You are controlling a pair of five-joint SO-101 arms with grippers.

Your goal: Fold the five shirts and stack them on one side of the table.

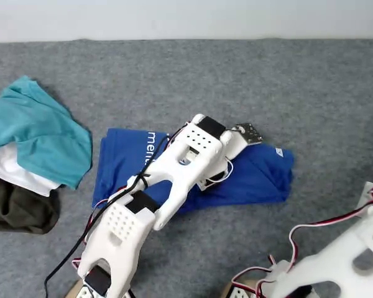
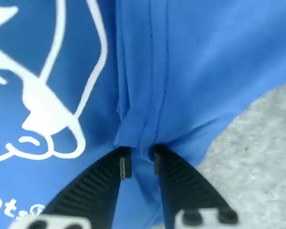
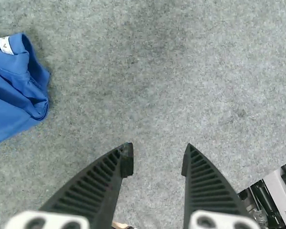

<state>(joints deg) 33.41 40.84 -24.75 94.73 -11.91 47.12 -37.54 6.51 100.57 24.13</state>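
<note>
In the high view, the blue shirt (image 1: 255,177) is lying across the middle of the frame on the grey table (image 1: 311,87), partly folded and rumpled at its right end. The left arm (image 1: 174,167) is stretching over it from the lower left, covering much of the cloth. At the left edge, a teal shirt (image 1: 43,133), a white shirt (image 1: 15,171) and a dark shirt (image 1: 15,208) are sitting in a loose heap, close beside the blue one. The right arm (image 1: 348,254) is resting at the lower right, off the cloth.

In the left wrist view, the left gripper (image 2: 140,164) is pinching a raised ridge of the blue shirt, with its jaws nearly together and several layers bunching between them. The fabric is looking thin, light and limp. It will probably sag and drag rather than hold a crease, so a seam or doubled edge like this one seems the surest hold.

In the right wrist view, the right gripper (image 3: 155,160) is hanging partly open over bare table and holding nothing. The shirt's collar end, near its label, is lying beside it but not touching.
</note>
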